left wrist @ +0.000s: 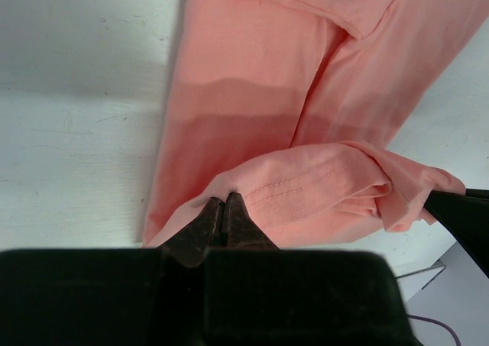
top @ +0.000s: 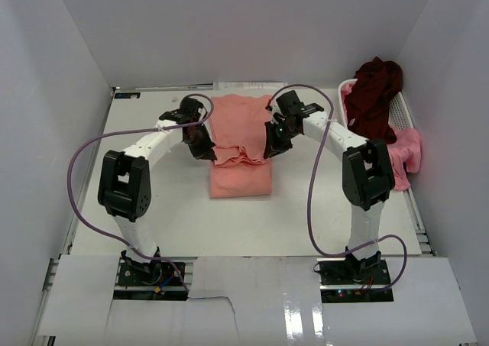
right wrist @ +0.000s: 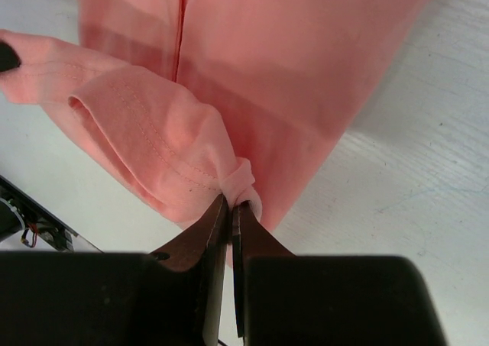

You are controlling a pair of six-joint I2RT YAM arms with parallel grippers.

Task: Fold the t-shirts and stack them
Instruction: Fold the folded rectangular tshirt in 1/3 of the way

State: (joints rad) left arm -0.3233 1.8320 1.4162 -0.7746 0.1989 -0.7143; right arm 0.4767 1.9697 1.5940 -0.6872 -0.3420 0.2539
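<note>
The salmon-pink t-shirt (top: pixel 241 143) lies lengthwise in the middle of the table, folded narrow. My left gripper (top: pixel 202 149) is shut on its hem at the left side, seen up close in the left wrist view (left wrist: pixel 224 201). My right gripper (top: pixel 273 143) is shut on the hem at the right side, seen in the right wrist view (right wrist: pixel 230 203). Both hold the hem lifted, so the cloth (left wrist: pixel 321 185) bunches in a loose fold across the shirt's middle. The dark maroon t-shirt (top: pixel 376 94) and the brighter pink t-shirt (top: pixel 406 149) hang in and over the basket.
A white slatted basket (top: pixel 401 113) stands at the table's right edge at the back. White walls close in on the left, back and right. A purple cable loops from each arm.
</note>
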